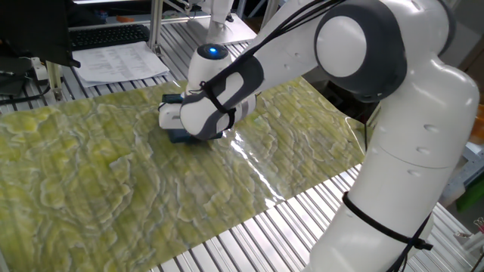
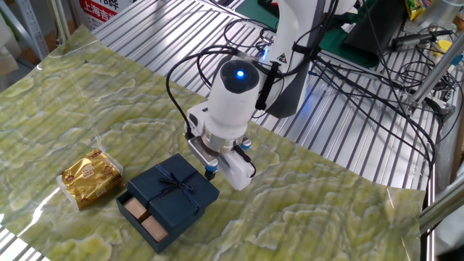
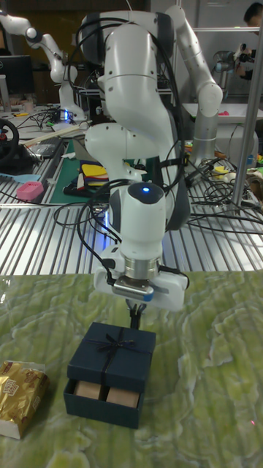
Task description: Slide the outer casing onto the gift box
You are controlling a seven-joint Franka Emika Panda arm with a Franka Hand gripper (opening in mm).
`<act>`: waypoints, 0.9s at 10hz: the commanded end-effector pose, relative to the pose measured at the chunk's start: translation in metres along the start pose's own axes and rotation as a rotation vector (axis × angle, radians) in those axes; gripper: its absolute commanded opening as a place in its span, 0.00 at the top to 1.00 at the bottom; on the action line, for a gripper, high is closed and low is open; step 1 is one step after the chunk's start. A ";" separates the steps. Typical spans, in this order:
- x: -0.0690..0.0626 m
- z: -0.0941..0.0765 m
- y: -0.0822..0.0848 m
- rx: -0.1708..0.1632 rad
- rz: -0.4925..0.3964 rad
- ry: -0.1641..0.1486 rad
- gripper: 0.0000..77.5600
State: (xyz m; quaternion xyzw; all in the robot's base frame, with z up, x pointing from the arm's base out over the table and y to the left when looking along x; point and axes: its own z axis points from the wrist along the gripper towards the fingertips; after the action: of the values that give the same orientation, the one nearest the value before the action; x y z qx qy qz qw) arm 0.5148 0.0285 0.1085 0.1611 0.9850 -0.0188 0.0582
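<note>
The outer casing (image 2: 176, 187), a navy sleeve with a dark ribbon bow, lies on the green mat and covers most of the gift box (image 2: 141, 216). The box's open end sticks out at the near left and shows brown contents. In the tall view the outer casing (image 3: 117, 356) sits over the gift box (image 3: 102, 402). My gripper (image 2: 210, 171) points down at the casing's far edge, its dark fingers together with nothing between them. In the tall view the gripper (image 3: 135, 316) stands just behind the casing. In the remaining fixed view the gripper's hand hides all but a dark edge of the outer casing (image 1: 178, 137).
A crinkled gold-wrapped item (image 2: 89, 176) lies left of the box, also low at the left as the gold item (image 3: 18, 404). The green mat (image 2: 304, 217) covers a slatted metal table. Cables (image 2: 362, 80) trail at the back right. Papers (image 1: 121, 60) lie beyond the mat.
</note>
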 end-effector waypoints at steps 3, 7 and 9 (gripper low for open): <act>-0.023 -0.012 -0.004 -0.019 -0.011 -0.020 1.00; -0.031 -0.014 -0.004 -0.022 -0.007 -0.032 1.00; -0.037 -0.020 -0.003 -0.027 -0.006 -0.033 1.00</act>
State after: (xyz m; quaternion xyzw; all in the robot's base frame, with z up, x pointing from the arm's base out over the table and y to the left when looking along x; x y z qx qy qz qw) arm 0.5368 0.0180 0.1229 0.1565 0.9850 -0.0123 0.0713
